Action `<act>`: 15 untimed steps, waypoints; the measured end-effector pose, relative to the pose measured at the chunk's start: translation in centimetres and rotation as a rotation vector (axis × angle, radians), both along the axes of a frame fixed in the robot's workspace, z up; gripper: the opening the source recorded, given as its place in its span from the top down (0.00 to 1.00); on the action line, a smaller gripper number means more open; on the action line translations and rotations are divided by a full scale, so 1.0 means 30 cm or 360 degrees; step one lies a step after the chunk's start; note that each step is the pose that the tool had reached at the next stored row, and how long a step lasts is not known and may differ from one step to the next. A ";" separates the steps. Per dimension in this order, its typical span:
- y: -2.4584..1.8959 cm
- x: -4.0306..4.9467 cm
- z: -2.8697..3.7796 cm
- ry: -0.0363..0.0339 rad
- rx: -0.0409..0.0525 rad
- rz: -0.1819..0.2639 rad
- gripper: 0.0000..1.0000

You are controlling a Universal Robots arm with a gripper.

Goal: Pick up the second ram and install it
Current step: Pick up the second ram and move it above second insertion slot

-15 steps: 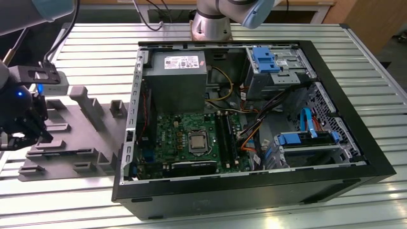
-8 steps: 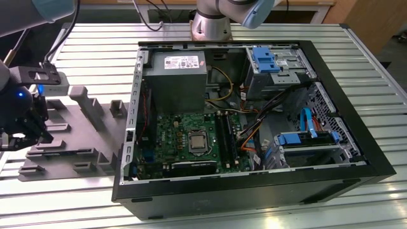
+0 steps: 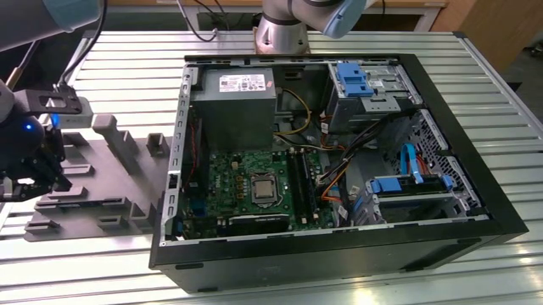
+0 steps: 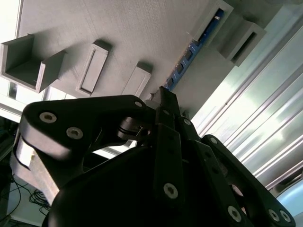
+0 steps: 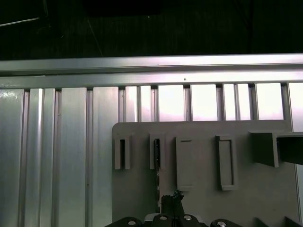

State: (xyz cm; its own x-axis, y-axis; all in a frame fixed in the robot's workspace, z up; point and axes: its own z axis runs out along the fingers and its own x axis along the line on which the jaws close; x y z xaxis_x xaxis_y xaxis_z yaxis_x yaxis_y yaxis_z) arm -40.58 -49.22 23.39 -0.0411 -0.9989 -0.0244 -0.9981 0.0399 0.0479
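Pickup step, I judge: my gripper point(image 4: 163, 97), jaws pinched nearly shut, clasps the thin dark second ram stick point(image 4: 189, 64) seated in its light grey moulded tray point(image 4: 132, 28).

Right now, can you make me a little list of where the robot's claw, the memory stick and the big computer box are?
tray: light grey moulded plastic with raised blocks
gripper: black jointed gripper low over the tray, at the exterior view's left
second ram: long thin dark memory stick on edge in the tray, by the gripper's tip
computer: open black metal case, green motherboard inside
table: silver slatted metal
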 end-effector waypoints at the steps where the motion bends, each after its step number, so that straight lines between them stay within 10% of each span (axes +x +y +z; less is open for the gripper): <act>1: 0.000 0.000 -0.001 0.0000 0.0000 0.0000 0.89; 15: 0.000 0.000 -0.014 0.0000 0.0000 0.0000 0.89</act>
State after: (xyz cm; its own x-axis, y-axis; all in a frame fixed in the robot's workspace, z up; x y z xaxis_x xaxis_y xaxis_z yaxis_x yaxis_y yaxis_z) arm -40.58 -49.23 22.98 -0.0410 -0.9989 -0.0244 -0.9981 0.0398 0.0478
